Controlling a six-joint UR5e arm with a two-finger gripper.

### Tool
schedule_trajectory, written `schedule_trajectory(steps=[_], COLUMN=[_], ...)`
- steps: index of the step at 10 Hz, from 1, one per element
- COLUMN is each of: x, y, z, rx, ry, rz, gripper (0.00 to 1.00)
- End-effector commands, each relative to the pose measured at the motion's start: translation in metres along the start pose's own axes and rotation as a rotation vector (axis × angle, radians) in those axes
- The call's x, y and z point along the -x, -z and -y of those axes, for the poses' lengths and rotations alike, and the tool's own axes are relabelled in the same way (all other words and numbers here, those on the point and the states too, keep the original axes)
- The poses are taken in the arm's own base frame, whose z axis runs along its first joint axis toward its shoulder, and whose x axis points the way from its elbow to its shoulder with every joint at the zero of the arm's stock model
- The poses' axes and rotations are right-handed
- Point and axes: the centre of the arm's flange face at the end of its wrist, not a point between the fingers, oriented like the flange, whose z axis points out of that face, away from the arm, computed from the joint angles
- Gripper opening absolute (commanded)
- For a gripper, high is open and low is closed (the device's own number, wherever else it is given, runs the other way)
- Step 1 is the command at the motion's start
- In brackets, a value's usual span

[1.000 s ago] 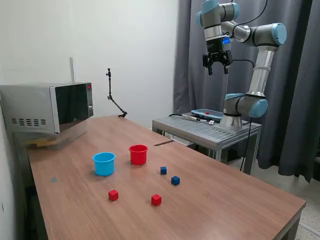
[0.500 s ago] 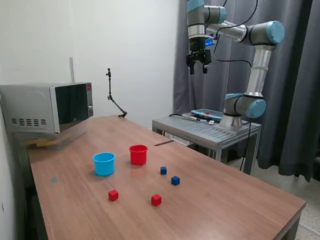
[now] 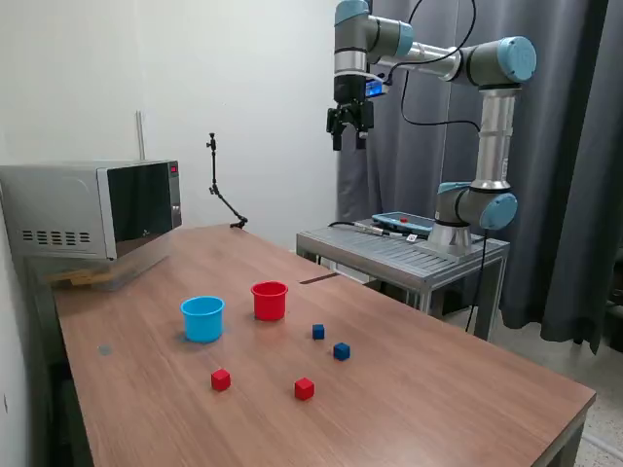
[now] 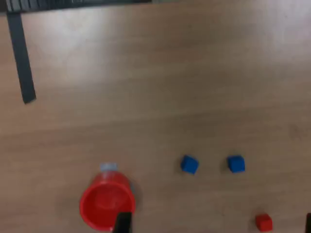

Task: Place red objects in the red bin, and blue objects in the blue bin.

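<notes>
The arm's claw (image 3: 348, 136) hung high in the upper middle of the exterior frame, fingers parted and empty, well above the desk (image 3: 438, 399). Below, the blue cup (image 3: 202, 318) and red cup (image 3: 270, 301) stood side by side left of centre. Two blue cubes (image 3: 318, 332) (image 3: 341, 351) lay near the red cup toward the exterior view's right, and two red cubes (image 3: 221, 379) (image 3: 305, 389) sat lower in the frame, all outside the cups.

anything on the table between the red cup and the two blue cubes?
No. In the exterior view, only bare wood lies between the red cup and the two blue cubes; the wrist view shows the same.
</notes>
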Motion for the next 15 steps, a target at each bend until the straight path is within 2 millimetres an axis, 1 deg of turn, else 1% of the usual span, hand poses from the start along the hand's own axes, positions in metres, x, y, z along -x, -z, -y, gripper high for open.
schedule_trajectory(steps=[1,2,4,5,6,7,8,9,10,11,12,13,15], x=[-0.005,-0.006,0.0,-0.003,-0.017,-0.018,-0.022,-0.056,-0.062,-0.075,-0.08,-0.085,-0.095], y=[-0.007,-0.019,-0.054,-0.068,-0.079,-0.099,-0.125,-0.147,-0.165,-0.179,-0.183,-0.195,-0.221], z=[-0.03,-0.04,-0.062,-0.069,-0.073,-0.083,-0.091,-0.096,-0.103,-0.114,-0.131,-0.139,-0.145], rx=[0.05,0.052,0.02,0.016,0.002,-0.026,-0.06,-0.057,-0.071,-0.085,-0.074,-0.086,-0.116], ry=[0.012,0.015,0.017,0.025,0.072,0.087,0.094,0.153,0.163,0.176,0.179,0.186,0.198], rz=[-0.068,-0.088,-0.092,-0.093,-0.093,-0.087,-0.097,-0.094,-0.095,-0.092,-0.092,-0.093,-0.094], gripper=[1.0,1.0,1.0,1.0,1.0,1.0,1.0,1.0,1.0,1.0,1.0,1.0,1.0])
